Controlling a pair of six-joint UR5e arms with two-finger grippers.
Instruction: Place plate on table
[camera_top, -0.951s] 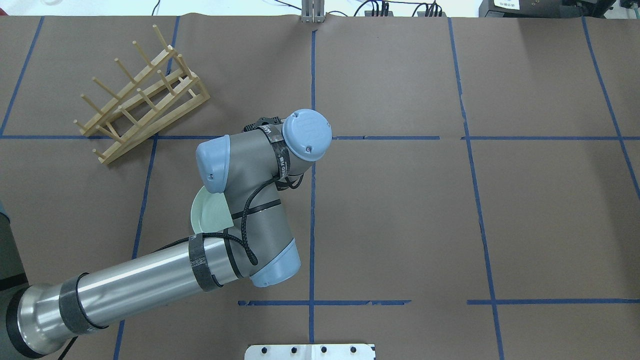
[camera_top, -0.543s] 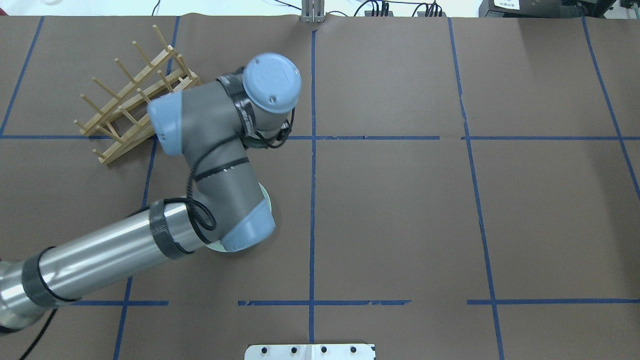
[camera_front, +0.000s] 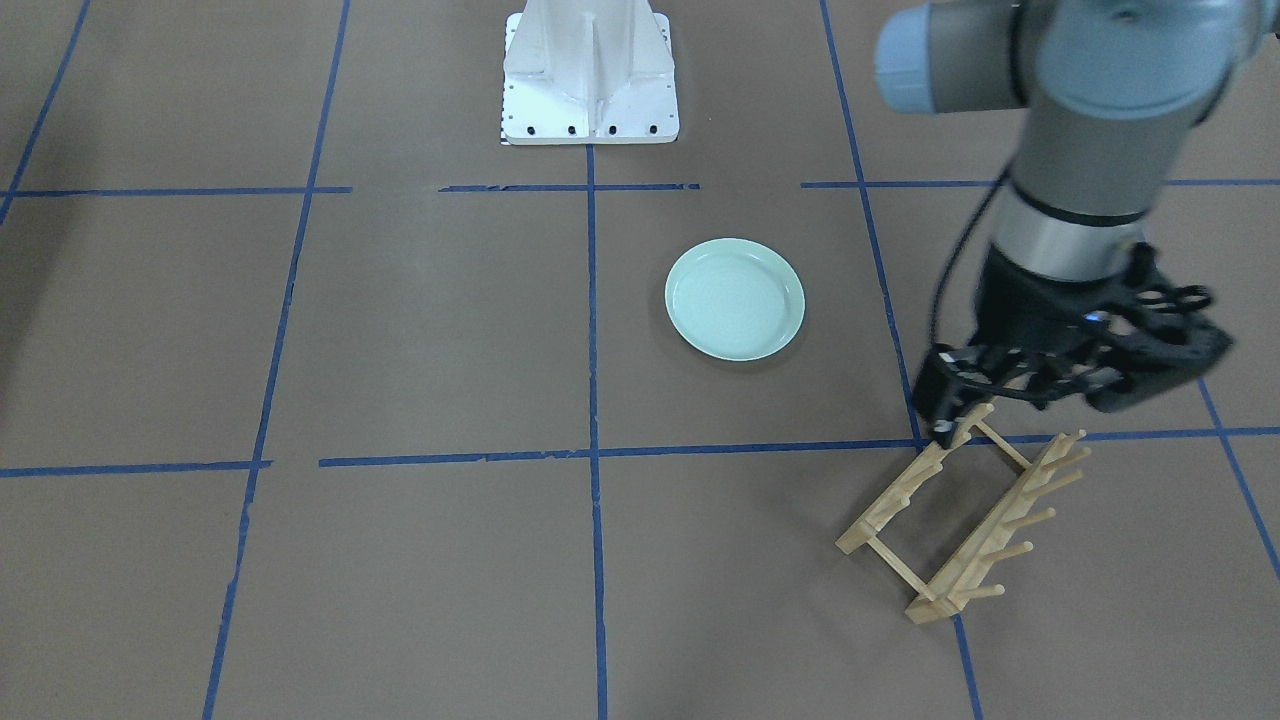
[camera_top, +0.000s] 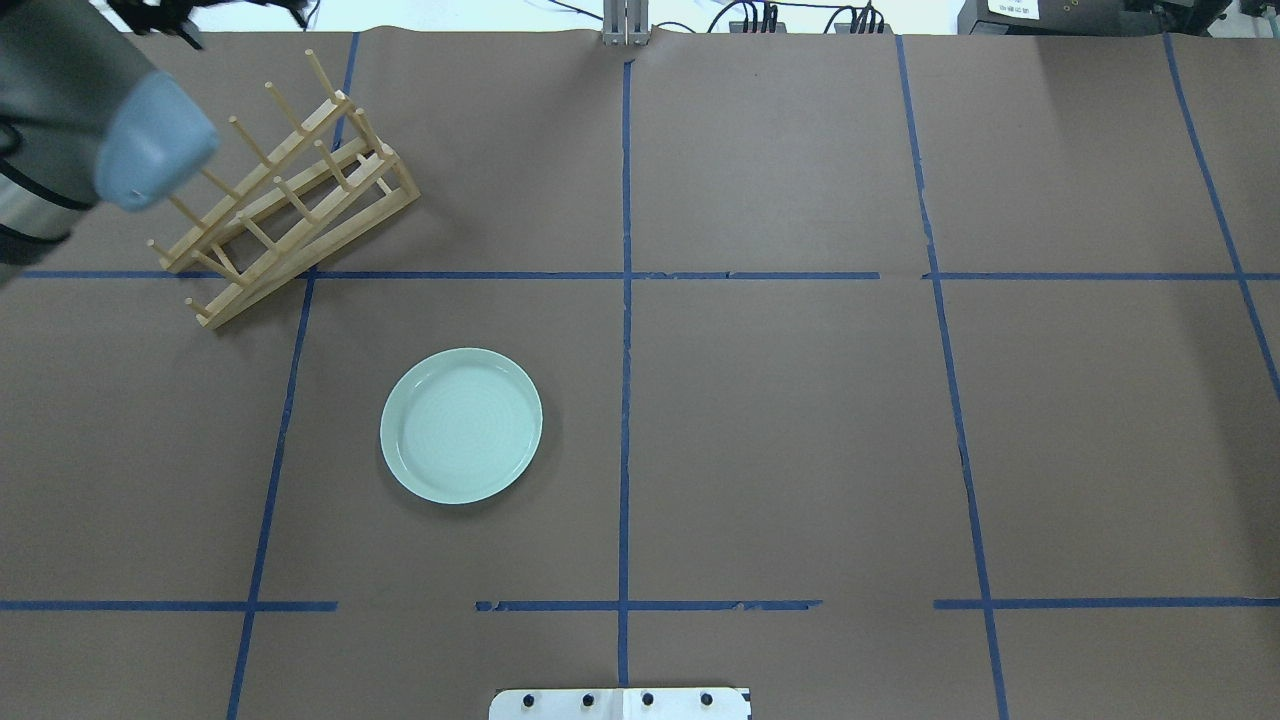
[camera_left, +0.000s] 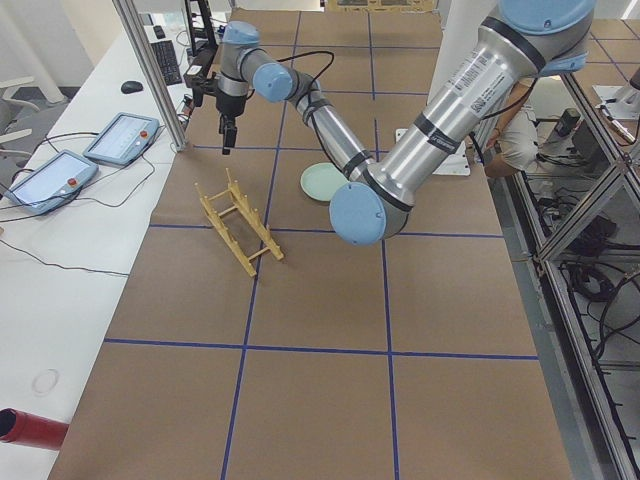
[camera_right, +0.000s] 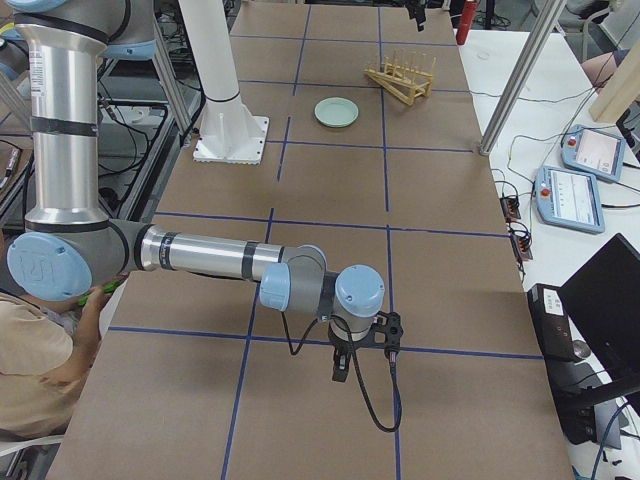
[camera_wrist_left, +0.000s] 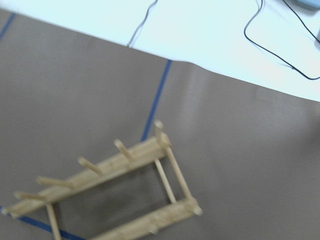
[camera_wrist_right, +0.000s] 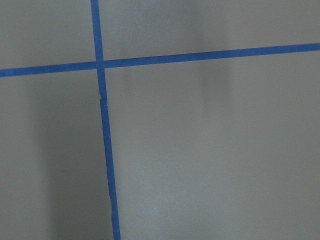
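Note:
The pale mint-green plate (camera_top: 461, 425) lies flat on the brown table (camera_top: 800, 420), free of both grippers. It also shows in the front view (camera_front: 735, 298) and in both side views (camera_left: 324, 182) (camera_right: 336, 111). My left gripper (camera_front: 947, 425) hangs empty high up by the far side of the wooden rack (camera_front: 965, 525), well apart from the plate. I cannot tell how its jaws stand. My right gripper (camera_right: 340, 368) hangs just above the table far from the plate, in the right side view only, so I cannot tell its state.
The light wooden peg rack (camera_top: 285, 210) stands at the back left and shows in the lower part of the left wrist view (camera_wrist_left: 110, 195). The white robot base (camera_front: 590, 75) sits at the table's near edge. Tablets (camera_left: 120, 138) and cables lie on the white bench beyond the rack.
My left arm has swung away from over the plate towards the back left, past the rack. The plate, half hidden under the arm before, now lies uncovered on the table.

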